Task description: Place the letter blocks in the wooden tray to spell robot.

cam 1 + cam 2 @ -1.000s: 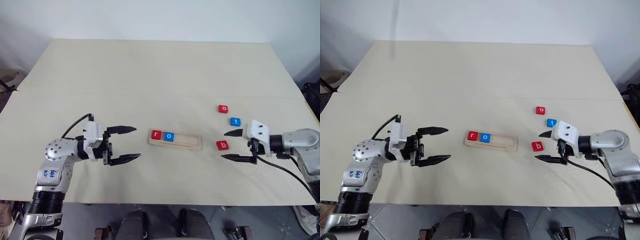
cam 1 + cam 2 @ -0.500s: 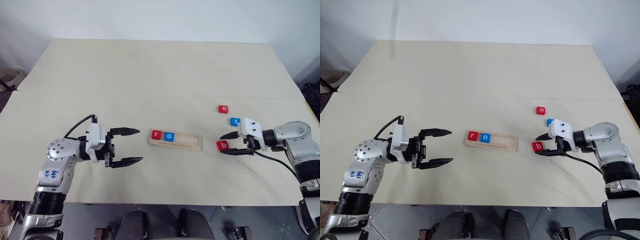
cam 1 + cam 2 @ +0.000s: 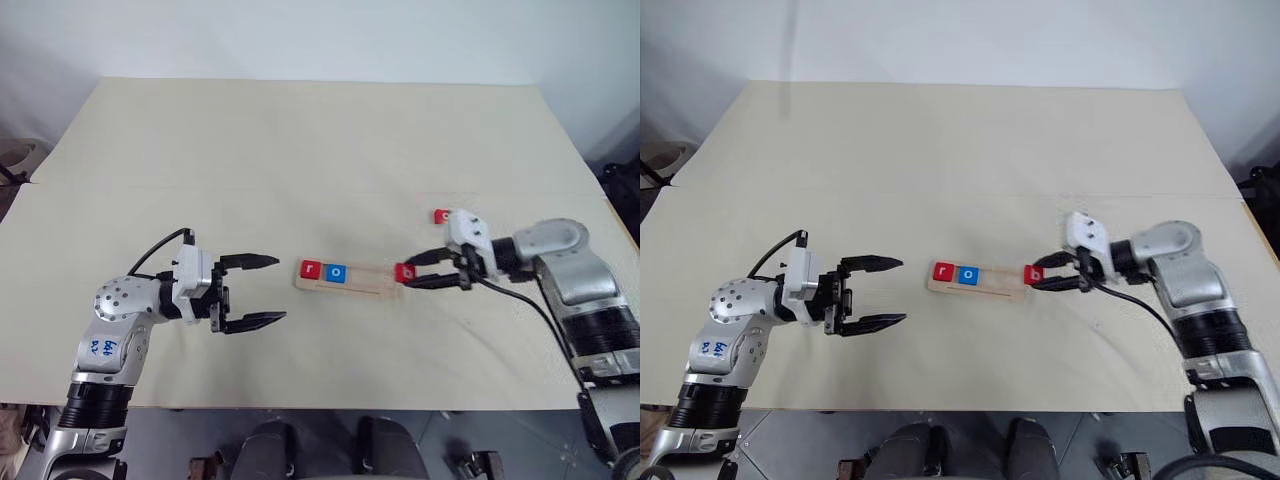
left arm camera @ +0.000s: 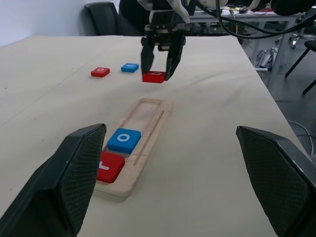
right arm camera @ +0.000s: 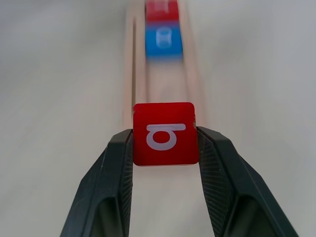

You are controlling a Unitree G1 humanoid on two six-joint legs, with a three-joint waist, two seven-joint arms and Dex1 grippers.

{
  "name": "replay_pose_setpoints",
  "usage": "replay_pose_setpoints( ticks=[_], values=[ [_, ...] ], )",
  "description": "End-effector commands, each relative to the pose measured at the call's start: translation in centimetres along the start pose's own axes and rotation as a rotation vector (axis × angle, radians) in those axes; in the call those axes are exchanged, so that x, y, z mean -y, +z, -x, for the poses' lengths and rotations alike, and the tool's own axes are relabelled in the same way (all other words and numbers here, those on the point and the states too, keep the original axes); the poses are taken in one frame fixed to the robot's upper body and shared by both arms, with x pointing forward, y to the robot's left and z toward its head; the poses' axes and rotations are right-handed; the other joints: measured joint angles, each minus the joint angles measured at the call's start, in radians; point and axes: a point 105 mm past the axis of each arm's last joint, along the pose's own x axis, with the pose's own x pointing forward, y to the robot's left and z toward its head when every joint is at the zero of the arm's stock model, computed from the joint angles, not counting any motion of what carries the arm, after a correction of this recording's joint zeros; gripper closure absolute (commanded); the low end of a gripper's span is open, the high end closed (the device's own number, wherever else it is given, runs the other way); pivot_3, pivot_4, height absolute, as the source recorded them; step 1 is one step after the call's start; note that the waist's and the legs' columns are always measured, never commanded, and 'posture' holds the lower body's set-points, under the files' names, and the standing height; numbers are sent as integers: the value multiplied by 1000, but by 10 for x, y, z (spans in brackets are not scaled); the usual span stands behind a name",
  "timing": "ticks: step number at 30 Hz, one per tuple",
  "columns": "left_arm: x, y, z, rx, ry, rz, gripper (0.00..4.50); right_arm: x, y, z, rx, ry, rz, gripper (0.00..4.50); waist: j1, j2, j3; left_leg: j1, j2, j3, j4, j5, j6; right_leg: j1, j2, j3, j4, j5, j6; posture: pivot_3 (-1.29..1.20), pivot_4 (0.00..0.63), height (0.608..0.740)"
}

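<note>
The wooden tray [image 3: 372,284] lies mid-table with a red "r" block [image 3: 311,269] and a blue "o" block [image 3: 337,271] in its left end. My right gripper [image 3: 406,272] is shut on the red "b" block [image 5: 165,133], which it holds by two opposite sides just over the tray's right end. Behind that gripper a red "o" block [image 3: 441,215] and a blue block [image 4: 130,67] lie on the table. Left of the tray, my left gripper [image 3: 273,290] stands open and empty, pointing toward the tray.
The beige table [image 3: 300,150] has a seam running across its middle, and its front edge is close below both arms. Dark chairs and desks [image 4: 106,12] stand beyond the table's right end.
My right gripper closed on the red "b" block, lifted it and carried it left to the tray's right end. The left arm stayed put.
</note>
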Motion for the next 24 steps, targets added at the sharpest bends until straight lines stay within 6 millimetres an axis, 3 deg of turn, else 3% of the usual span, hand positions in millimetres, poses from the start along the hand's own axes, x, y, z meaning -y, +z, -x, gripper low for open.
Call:
replay_pose_setpoints(
  ticks=[1, 5, 13, 19, 22, 24],
  values=[
    [-1, 5, -2, 10, 5, -30, 0, 2, 9, -17, -15, -19, 9, 3033, 2, 0, 0, 0, 0, 0, 0, 0, 0, 0, 0, 0, 0, 0, 0, 0, 150, 740],
    [-1, 5, -3, 12, 11, -32, 0, 5, 6, -33, -47, -26, 24, 3033, 4, 0, 0, -1, -1, -1, 0, 0, 0, 0, -1, 0, -1, 0, 0, 0, 150, 740],
    [1, 4, -1, 11, 33, -32, 0, 7, 6, -42, -54, -31, 22, 3033, -3, 0, 0, -1, -1, 0, 0, 0, 0, -1, 0, -1, 0, 0, 0, 0, 150, 740],
    [2, 4, -1, 13, 41, -30, 0, 4, 10, -46, -32, -20, 12, 1049, -2, 0, 0, -1, -1, 0, 0, 0, 0, -1, 0, -1, 0, 0, 0, 0, 150, 740],
    [2, 5, -1, 13, 43, -31, 0, 6, 11, -38, -20, -33, 7, 31, 1, 0, 0, -1, -1, 0, 0, 0, 0, -1, 0, -1, 0, 0, 0, 0, 150, 740],
    [2, 5, -1, 12, 44, -31, 0, 8, 12, -29, -18, -45, 1, 31, 1, 0, 0, -1, -1, 0, 0, 0, 0, -1, 0, -1, -1, 0, 0, 0, 150, 740]
  ],
)
